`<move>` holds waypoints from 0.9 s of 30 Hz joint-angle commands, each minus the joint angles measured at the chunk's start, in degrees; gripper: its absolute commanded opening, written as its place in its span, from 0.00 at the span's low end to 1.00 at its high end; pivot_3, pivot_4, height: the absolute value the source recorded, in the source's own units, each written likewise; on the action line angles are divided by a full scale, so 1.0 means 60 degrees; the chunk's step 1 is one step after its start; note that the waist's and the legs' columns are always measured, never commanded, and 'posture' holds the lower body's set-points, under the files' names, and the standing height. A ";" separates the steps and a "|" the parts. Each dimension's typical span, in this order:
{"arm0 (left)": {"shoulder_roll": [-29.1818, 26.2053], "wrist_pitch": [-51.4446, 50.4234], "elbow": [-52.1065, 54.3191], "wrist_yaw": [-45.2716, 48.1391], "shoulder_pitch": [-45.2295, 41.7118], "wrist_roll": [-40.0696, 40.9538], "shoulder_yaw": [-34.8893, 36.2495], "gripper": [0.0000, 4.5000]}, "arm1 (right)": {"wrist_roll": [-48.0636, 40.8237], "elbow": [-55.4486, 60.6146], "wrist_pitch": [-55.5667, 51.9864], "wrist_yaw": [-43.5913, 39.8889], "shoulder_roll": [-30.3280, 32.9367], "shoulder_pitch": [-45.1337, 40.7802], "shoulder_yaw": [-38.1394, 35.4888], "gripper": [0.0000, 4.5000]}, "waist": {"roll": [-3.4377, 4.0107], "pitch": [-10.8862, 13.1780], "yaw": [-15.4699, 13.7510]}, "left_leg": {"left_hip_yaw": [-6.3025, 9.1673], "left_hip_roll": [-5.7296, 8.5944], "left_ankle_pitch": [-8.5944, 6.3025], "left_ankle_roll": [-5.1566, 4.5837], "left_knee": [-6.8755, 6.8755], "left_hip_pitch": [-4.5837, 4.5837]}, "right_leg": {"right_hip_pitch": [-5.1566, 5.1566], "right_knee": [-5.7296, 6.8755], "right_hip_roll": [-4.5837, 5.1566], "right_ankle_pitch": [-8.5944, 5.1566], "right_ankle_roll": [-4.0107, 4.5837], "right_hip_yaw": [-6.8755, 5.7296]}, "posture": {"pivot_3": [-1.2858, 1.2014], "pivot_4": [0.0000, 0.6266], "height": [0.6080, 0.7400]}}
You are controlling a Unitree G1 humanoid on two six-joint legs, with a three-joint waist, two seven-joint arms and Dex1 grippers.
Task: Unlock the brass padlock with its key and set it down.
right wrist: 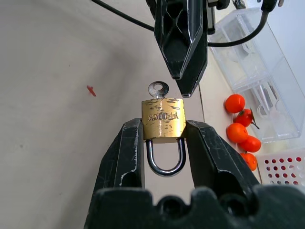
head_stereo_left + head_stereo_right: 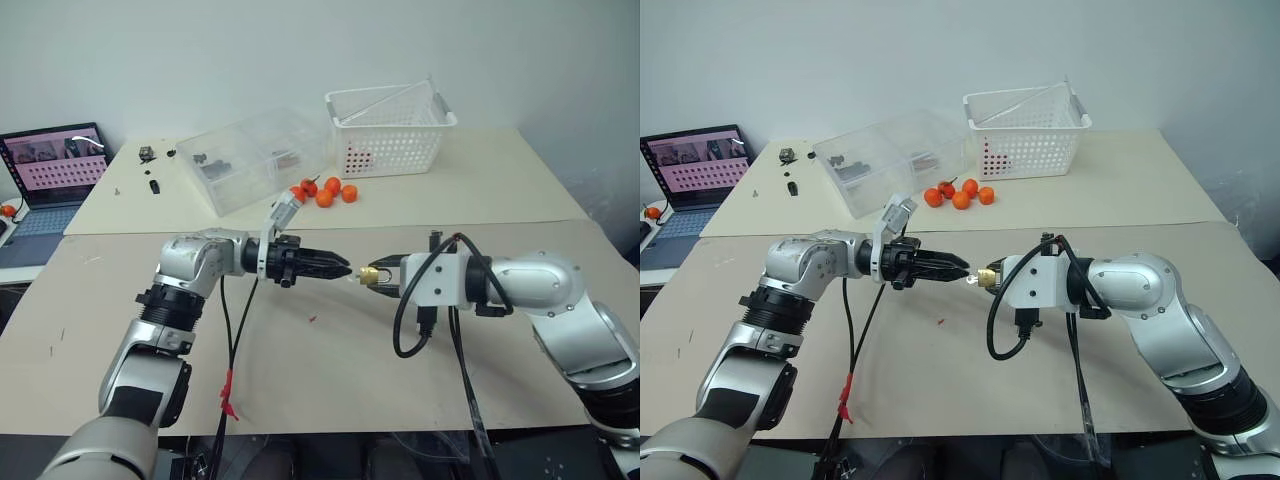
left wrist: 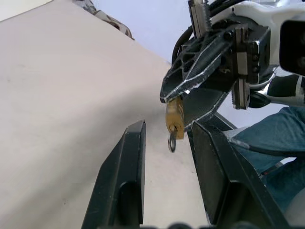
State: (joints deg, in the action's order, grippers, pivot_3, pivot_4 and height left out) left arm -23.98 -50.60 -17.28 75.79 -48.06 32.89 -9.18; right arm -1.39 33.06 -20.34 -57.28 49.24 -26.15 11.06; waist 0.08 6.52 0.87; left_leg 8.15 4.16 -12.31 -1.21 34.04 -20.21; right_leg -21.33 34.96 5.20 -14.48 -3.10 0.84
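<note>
The brass padlock [image 1: 163, 119] is clamped by its sides in my right gripper [image 1: 163, 128], which is shut on it above the table [image 2: 330, 380]. Its grey shackle points back toward that gripper. The key [image 1: 158, 88] sits in the keyhole, and its round head sticks out toward my left gripper [image 2: 345, 269]. In the left wrist view the padlock [image 3: 174, 119] and the key [image 3: 171, 143] hang just past the tips of the left fingers [image 3: 133, 157], in line with the gap between them. The left gripper is open and is not touching the key.
Several orange fruits [image 2: 325, 192] lie at the back, beside a clear plastic box [image 2: 255, 160] and a white basket [image 2: 390, 130]. A laptop [image 2: 55, 160] stands at the far left, with small black parts [image 2: 150, 155] near it. A red scrap [image 2: 312, 319] lies under the grippers.
</note>
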 commanded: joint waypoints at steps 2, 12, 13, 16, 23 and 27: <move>0.0006 0.0011 0.0302 0.0054 -0.0215 0.0155 0.0174 0.35 | -0.0033 0.0308 -0.0133 0.0076 0.0081 -0.0146 -0.0289 0.21 | 0.0000 0.0000 -0.0002 | -0.0001 -0.0004 0.0000 0.0000 -0.0001 0.0002 | 0.0000 0.0002 -0.0005 0.0000 0.0000 -0.0002 | 0.52 0.24 1.00; 0.0013 0.0028 0.0363 0.0111 -0.0191 0.0118 0.0087 0.35 | 0.0096 0.0238 -0.0110 0.0122 0.0089 -0.0230 -0.0287 0.21 | 0.0000 0.0000 -0.0004 | -0.0003 -0.0003 0.0000 0.0000 -0.0001 0.0001 | 0.0000 0.0000 -0.0004 0.0000 0.0001 -0.0002 | 0.52 0.24 1.00; 0.0010 0.0032 0.0363 0.0119 -0.0190 0.0115 0.0084 0.35 | 0.0103 0.0226 -0.0108 0.0121 0.0087 -0.0252 -0.0286 0.21 | 0.0000 0.0000 -0.0004 | -0.0003 -0.0003 0.0000 0.0000 -0.0001 0.0001 | 0.0000 0.0000 -0.0004 0.0000 0.0001 -0.0002 | 0.52 0.24 1.00; 0.0020 0.0094 0.0297 0.0140 -0.0210 0.0066 0.0062 0.35 | 0.0099 0.0173 -0.0138 0.0099 0.0090 -0.0391 -0.0312 0.21 | 0.0000 0.0000 0.0000 | -0.0003 -0.0004 0.0000 0.0000 -0.0001 0.0002 | -0.0001 0.0001 -0.0005 0.0000 0.0000 -0.0002 | 0.52 0.24 1.00; 0.0047 0.0171 0.0265 0.0183 -0.0216 0.0034 0.0004 0.35 | 0.0117 -0.0004 -0.0120 0.0070 0.0128 -0.0665 -0.0370 0.21 | 0.0001 0.0000 -0.0009 | -0.0003 -0.0005 0.0000 0.0000 -0.0003 0.0002 | 0.0000 0.0000 -0.0006 0.0000 0.0001 -0.0003 | 0.52 0.24 1.00; 0.0065 0.0196 0.0239 0.0194 -0.0237 0.0039 -0.0007 0.35 | 0.0113 -0.0050 -0.0091 0.0052 0.0164 -0.0700 -0.0381 0.21 | 0.0001 0.0000 -0.0004 | -0.0004 -0.0002 0.0000 0.0000 -0.0003 0.0001 | -0.0001 -0.0001 -0.0002 0.0001 0.0001 -0.0002 | 0.52 0.24 1.00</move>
State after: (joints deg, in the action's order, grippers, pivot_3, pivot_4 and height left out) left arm -23.54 -50.24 -16.72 76.23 -48.06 32.84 -9.81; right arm -0.76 31.87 -21.29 -57.22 49.66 -28.86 10.69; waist 0.08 6.52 0.85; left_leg 8.12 4.15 -12.31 -1.21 34.03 -20.20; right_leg -21.33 34.95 5.19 -14.47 -3.09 0.83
